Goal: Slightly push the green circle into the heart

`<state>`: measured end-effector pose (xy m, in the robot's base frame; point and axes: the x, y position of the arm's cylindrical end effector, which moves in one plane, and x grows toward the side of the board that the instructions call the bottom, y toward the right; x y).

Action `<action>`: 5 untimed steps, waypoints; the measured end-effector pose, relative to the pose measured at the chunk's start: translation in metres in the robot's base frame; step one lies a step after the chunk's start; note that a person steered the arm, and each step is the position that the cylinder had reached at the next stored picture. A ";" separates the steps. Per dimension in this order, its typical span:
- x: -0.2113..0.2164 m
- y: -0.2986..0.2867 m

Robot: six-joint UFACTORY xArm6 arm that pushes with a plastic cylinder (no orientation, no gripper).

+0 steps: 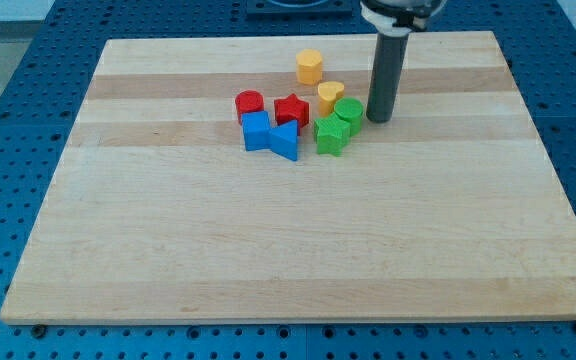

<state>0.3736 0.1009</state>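
The green circle [349, 111] stands near the middle of the board's upper part. The yellow heart [330, 96] touches it on its upper left. My tip [379, 119] rests on the board just to the right of the green circle, a small gap apart. The rod rises straight up from there to the view's top.
A green star [330, 135] touches the green circle at its lower left. A yellow hexagon [310, 67] sits above the heart. A red star [291, 110], red circle [249, 104], blue cube [256, 131] and blue triangle [285, 141] cluster to the left. The wooden board [288, 250] lies on a blue perforated table.
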 end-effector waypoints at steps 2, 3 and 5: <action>0.009 0.000; 0.009 -0.002; 0.009 -0.010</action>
